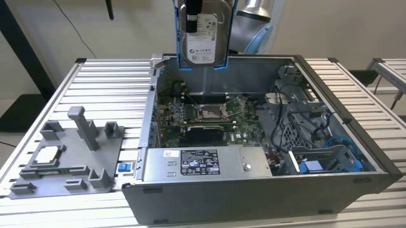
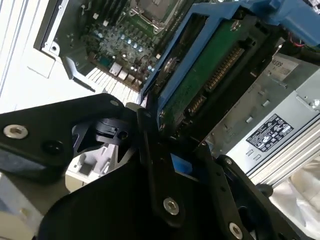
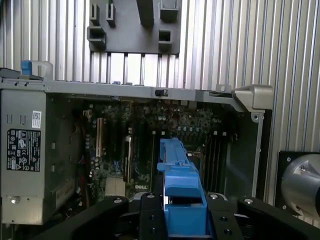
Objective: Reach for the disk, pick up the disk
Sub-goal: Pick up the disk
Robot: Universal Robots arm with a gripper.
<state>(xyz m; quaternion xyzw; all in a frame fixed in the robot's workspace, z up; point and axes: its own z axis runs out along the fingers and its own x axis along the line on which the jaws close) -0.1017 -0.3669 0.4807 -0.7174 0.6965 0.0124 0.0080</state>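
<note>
Past the near grey box (image 1: 206, 162) and the motherboard (image 1: 203, 114), the disk (image 1: 203, 35) hangs above the open case's (image 1: 254, 194) far side, clamped in the pincer (image 3: 182, 212). A firm, square hold and a straight lift would likely serve best.

We see the disk (image 1: 203, 38) as smooth silver-grey metal with a white paper label, edged in glossy bright blue plastic rails. The gripper (image 3: 182, 206) looks matt black, dotted with shiny metal screws. The table (image 1: 101, 80) is ribbed, satin, pale metal. The computer case (image 1: 254, 199) is dull grey sheet metal, the power supply box (image 1: 254, 159) bare silvery metal. The fixture (image 1: 70, 161) looks like matt grey plastic.
</note>
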